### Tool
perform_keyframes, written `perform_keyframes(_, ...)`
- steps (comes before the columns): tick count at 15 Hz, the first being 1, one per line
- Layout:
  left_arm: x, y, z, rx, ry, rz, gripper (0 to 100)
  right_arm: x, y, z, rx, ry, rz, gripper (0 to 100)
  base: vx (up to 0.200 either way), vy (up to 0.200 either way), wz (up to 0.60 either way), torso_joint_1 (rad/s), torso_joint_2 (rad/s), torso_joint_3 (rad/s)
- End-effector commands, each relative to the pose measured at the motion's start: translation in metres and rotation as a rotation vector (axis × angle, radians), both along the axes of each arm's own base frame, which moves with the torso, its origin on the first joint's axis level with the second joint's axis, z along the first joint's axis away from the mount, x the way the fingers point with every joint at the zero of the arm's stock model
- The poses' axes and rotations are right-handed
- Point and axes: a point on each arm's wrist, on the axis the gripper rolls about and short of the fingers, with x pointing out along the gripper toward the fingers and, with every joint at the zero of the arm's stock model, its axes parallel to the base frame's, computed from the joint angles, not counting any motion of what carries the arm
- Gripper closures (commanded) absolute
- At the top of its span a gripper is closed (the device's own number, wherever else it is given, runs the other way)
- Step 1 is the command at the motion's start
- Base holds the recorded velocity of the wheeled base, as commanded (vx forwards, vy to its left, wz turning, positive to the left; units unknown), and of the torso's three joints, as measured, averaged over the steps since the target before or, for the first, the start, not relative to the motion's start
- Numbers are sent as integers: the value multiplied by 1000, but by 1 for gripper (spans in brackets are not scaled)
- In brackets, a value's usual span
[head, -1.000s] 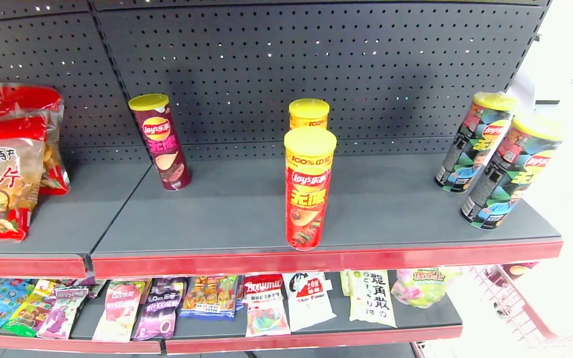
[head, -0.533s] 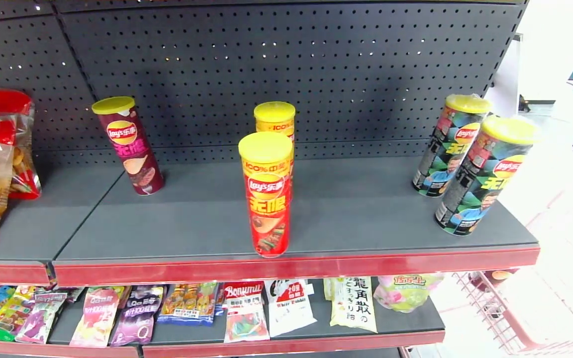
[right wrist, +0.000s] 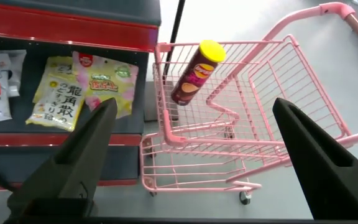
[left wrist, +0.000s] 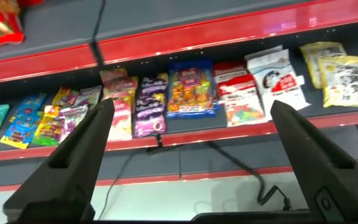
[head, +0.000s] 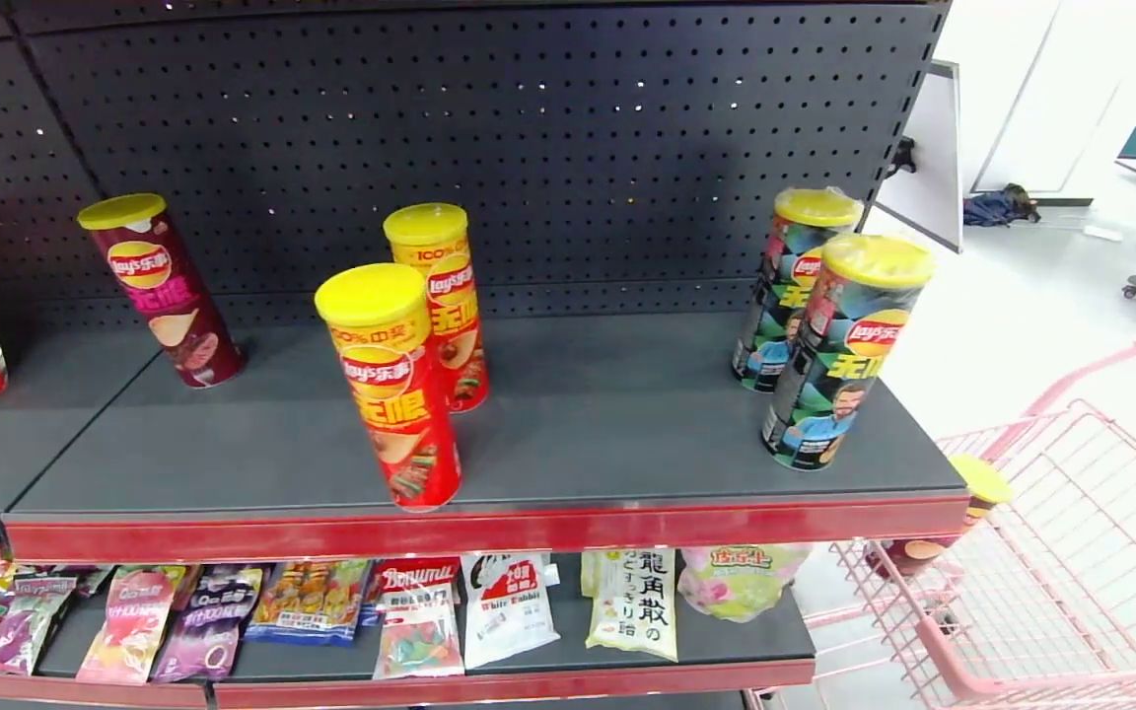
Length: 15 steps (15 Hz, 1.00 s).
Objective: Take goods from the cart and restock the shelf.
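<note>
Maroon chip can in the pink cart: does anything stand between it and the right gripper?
Nothing visible does. The open right gripper faces the maroon can, which leans in a corner of the pink cart beside the shelf. The cart is open on top; its wire walls close in the can only at the sides.

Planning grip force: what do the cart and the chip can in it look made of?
Cart: pink-coated metal wire, going by its thin grid and glossy tubes. Chip can: probably a cardboard tube with glossy printed wrap and yellow plastic lid; unconfirmable by look.
</note>
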Motion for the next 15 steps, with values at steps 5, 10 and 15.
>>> perform_keyframes(5, -1, 0, 0, 8, -8, -3, 0, 0, 0, -1, -1, 5, 1, 0, 0, -160, 0, 2, 4, 3)
perform_keyframes(10, -8, 1, -4, 2, -59, -9, 0, 1, 0, -4, -2, 16, 2, 0, 0, 0, 0, 0, 0, 0)
perform_keyframes(15, -8, -1, 1, -28, -100, -84, 0, 0, 0, -8, -2, 18, 2, 0, 0, 0, -360, 0, 0, 0)
